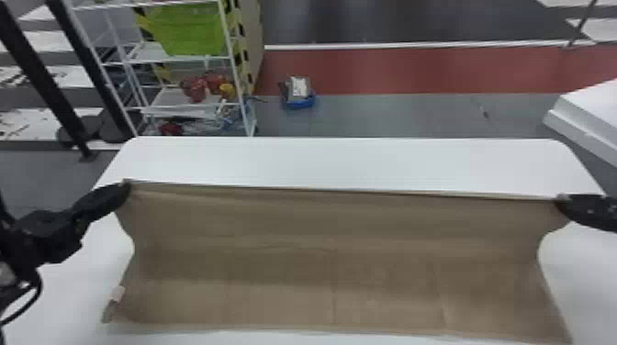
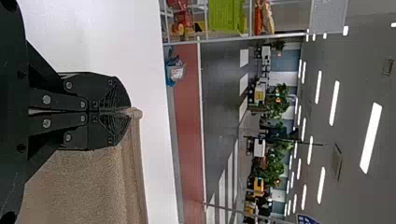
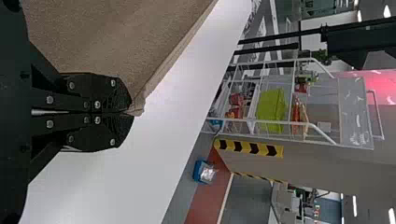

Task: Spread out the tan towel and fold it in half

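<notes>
Two grasps clench tan towel [image 1: 284, 270]: left gripper [image 2: 127, 111] at 10 o'clock, right gripper [image 3: 130, 113] at 2 o'clock. Likely step: spreading. Next: lower held edge [image 1: 339, 194] flat.

- The tan towel [image 1: 330, 257] is stretching wide across the white table [image 1: 344, 160]; soft creases are crossing its face;
- its far corners are being pinched by the left gripper [image 1: 126, 184] and the right gripper [image 1: 561, 199]; its far edge is running nearly straight between them;
- its sides are bowing inward; a pale tag [image 1: 118, 294] is showing by the near left corner.
</notes>
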Controlling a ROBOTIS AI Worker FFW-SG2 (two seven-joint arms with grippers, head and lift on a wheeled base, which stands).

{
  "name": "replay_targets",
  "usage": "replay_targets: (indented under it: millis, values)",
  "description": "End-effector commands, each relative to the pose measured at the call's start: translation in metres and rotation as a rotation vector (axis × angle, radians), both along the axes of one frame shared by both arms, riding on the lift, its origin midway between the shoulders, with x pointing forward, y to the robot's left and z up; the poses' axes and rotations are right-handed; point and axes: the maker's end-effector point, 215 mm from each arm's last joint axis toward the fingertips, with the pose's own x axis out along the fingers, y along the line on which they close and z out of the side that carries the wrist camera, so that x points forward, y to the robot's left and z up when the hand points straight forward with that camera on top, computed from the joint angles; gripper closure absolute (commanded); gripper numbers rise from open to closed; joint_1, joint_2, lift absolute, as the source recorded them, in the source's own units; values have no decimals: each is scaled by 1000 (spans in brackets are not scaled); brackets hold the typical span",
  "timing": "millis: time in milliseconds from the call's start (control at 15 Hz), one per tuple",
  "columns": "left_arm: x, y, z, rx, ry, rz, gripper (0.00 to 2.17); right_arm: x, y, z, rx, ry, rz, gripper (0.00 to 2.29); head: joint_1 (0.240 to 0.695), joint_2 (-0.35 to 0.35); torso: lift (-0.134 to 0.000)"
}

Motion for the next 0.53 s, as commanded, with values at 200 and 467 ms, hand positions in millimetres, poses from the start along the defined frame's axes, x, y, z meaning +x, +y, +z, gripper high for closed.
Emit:
replay_targets:
  millis: [200,467]
  values:
    - [-49,-11,-5,13,-75,-25,1386,-49,-3,-13,2,-51,46,1325,695,64,-123]
    - [-74,-27,-21,13,-97,-46,1382,-69,7,-33,-11,-46,84,1325,695,49,-123]
